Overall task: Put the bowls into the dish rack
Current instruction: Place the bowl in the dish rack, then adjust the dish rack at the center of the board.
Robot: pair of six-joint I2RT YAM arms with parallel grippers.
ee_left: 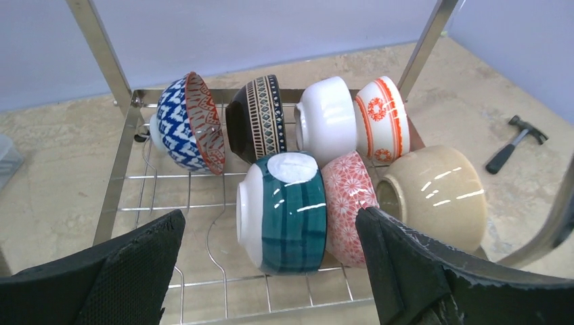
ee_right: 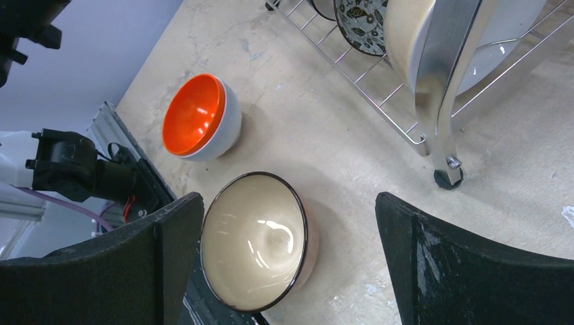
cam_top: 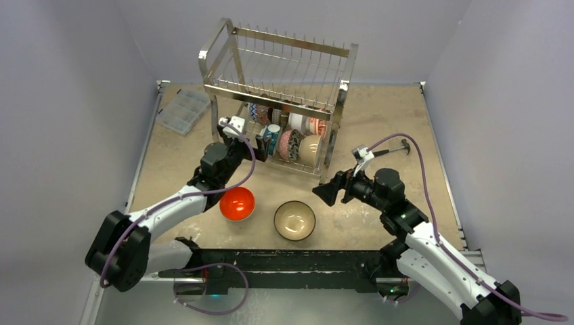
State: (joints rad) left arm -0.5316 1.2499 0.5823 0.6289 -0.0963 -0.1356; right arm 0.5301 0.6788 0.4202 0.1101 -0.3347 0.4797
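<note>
Left hand [ee_left: 269, 225]: mine, spread open and holding nothing, facing the teal bowl [ee_left: 292, 213].
Right hand [ee_right: 288, 203]: open, nothing held, to the right of the dark-rimmed cream bowl [cam_top: 294, 220].
Loose bowls: cream one and orange bowl [cam_top: 237, 204] upright, side by side, by the desk's [cam_top: 379, 115] near edge.
Dish rack [cam_top: 279, 64]: toward the far edge; seven bowls on their sides on its lower tier.

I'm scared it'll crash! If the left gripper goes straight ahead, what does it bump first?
Most likely the teal bowl, on edge in the lower tier of the dish rack, centred straight ahead of the open left gripper; depth is unclear.
</note>
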